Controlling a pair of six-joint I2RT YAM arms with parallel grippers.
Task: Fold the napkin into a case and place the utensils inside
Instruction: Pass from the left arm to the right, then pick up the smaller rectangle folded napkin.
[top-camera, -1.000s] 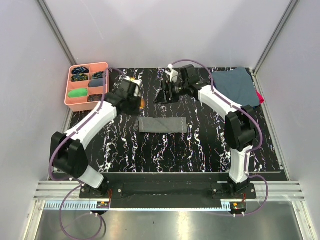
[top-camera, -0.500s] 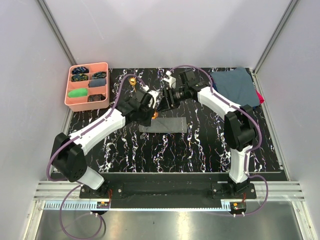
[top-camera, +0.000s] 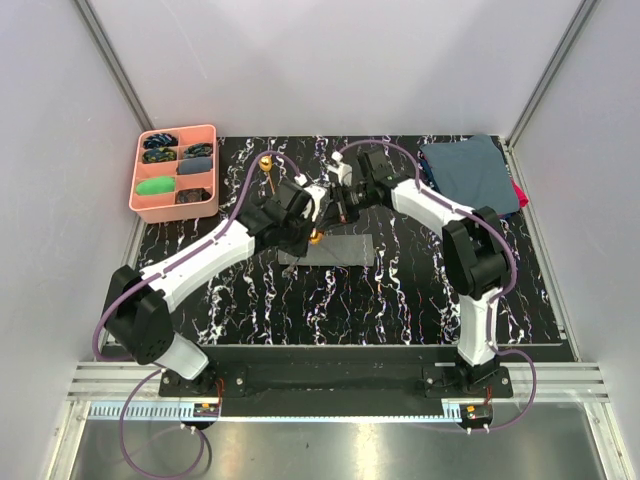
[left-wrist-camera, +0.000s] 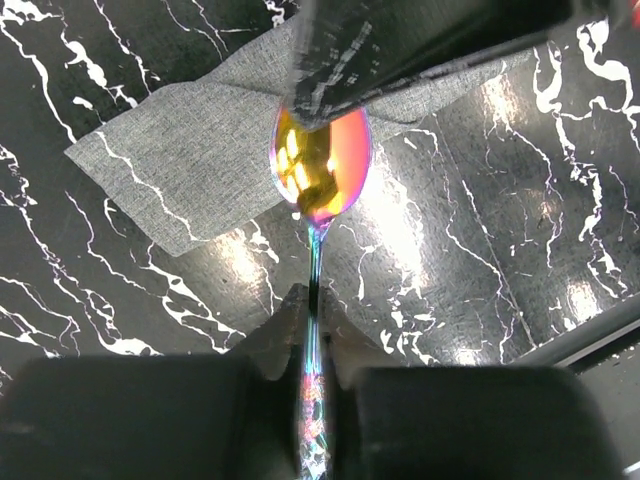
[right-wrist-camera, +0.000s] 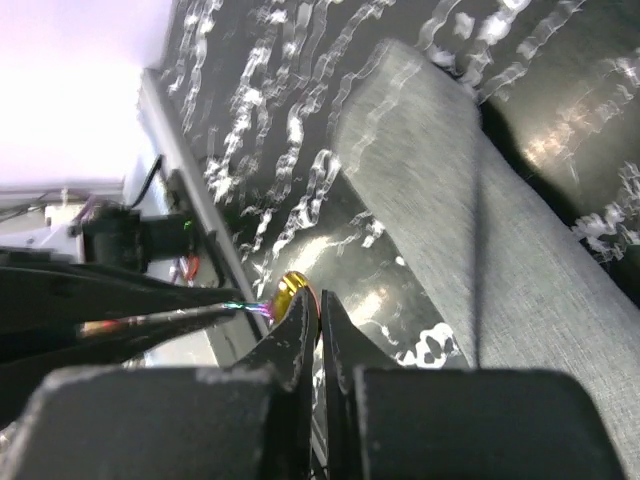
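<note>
The grey napkin (top-camera: 335, 250) lies folded into a narrow flat case in the middle of the black marbled table. One gold utensil, a spoon (left-wrist-camera: 320, 165), hangs over the case's left end. My left gripper (left-wrist-camera: 312, 300) is shut on its thin handle. The right gripper (right-wrist-camera: 320, 300) meets it from the far side and is shut on the edge of the spoon's head (right-wrist-camera: 290, 292), beside the grey case (right-wrist-camera: 520, 250). From above, the left gripper (top-camera: 303, 232) and right gripper (top-camera: 325, 222) nearly touch. A second gold utensil (top-camera: 266, 163) lies alone at the back of the table.
A pink compartment tray (top-camera: 212, 165) with small items stands at the back left. A dark blue-teal cloth (top-camera: 470, 170) lies at the back right, with something red (top-camera: 518, 192) under its edge. White walls close in the table on three sides.
My left arm has swung right from near the tray, carrying the spoon to the case's left end. The right gripper has come down to the spoon's head and shut from open.
</note>
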